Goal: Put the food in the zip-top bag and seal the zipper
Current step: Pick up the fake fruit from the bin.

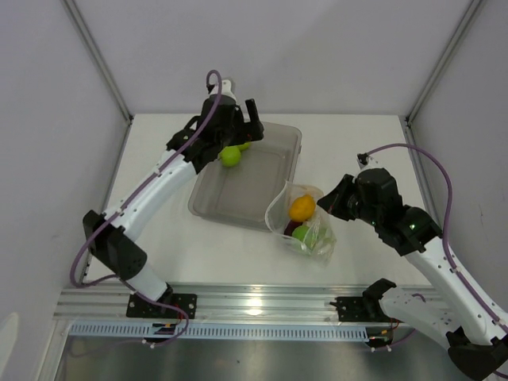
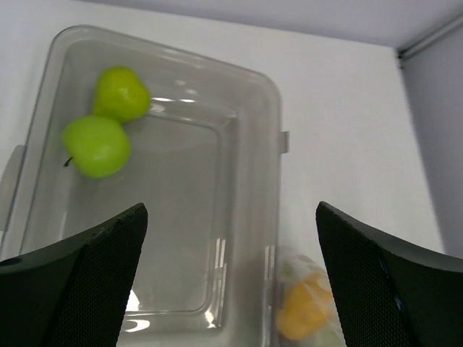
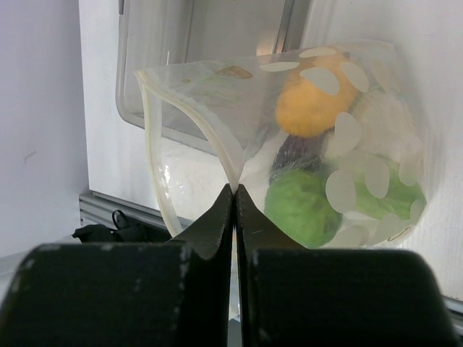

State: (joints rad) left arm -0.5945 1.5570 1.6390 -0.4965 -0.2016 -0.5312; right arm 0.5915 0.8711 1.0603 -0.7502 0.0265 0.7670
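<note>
Food is split between two places at this point. Two green fruits lie touching each other at the far corner of the grey tray. The clear bag lies on the white surface close by the tray's near right corner. It holds an orange fruit, a dark purple piece under it and another green fruit. Something pale sits beside those, too blurred through the plastic to name.

The right gripper is pinched tight on one lip of the bag's mouth. The zipper strip bows away from it, so the mouth gapes toward the tray side. The left gripper hangs over the tray with its fingers spread wide and nothing between them, the two green fruits ahead of it and off to one side.

To my eye the loading step is in hand, more than half done, and sealing has not begun. The next move would call for the left gripper to shift over one green fruit, drop around it and close without nudging its neighbour, since round things that touch will roll. Then the fruit has to reach the mouth that the other arm holds open. That opening looks narrow and floppy, so aim matters.
</note>
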